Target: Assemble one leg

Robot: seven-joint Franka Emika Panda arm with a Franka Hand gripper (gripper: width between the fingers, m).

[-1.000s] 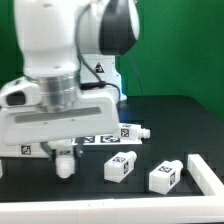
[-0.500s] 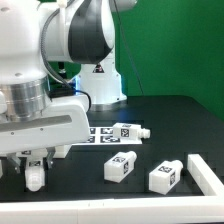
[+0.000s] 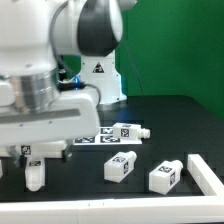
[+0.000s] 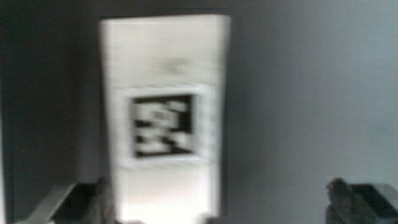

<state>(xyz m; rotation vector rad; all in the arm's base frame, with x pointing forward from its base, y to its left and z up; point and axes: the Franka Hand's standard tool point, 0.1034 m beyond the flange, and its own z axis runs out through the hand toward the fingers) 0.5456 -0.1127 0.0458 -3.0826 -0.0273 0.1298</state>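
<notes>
A white square leg (image 3: 35, 176) with a black tag lies under my gripper (image 3: 34, 160) near the table's front edge, at the exterior view's left. In the wrist view the leg (image 4: 169, 110) runs lengthwise between my dark fingers (image 4: 71, 203). It lies close beside one finger, and a wide gap separates it from the other. The jaws stand far apart, so my gripper (image 4: 217, 206) is open. I cannot tell whether the leg touches the near finger.
Two more white legs (image 3: 122, 166) (image 3: 165, 176) lie on the black table at front right, and another (image 3: 128, 132) lies behind them. A white part (image 3: 205, 172) shows at the right edge. The marker board (image 3: 95, 140) lies partly hidden behind my hand.
The arm swung toward the exterior view's left, and the white leg under the gripper went with it. In the last half second the hand barely shifted.
</notes>
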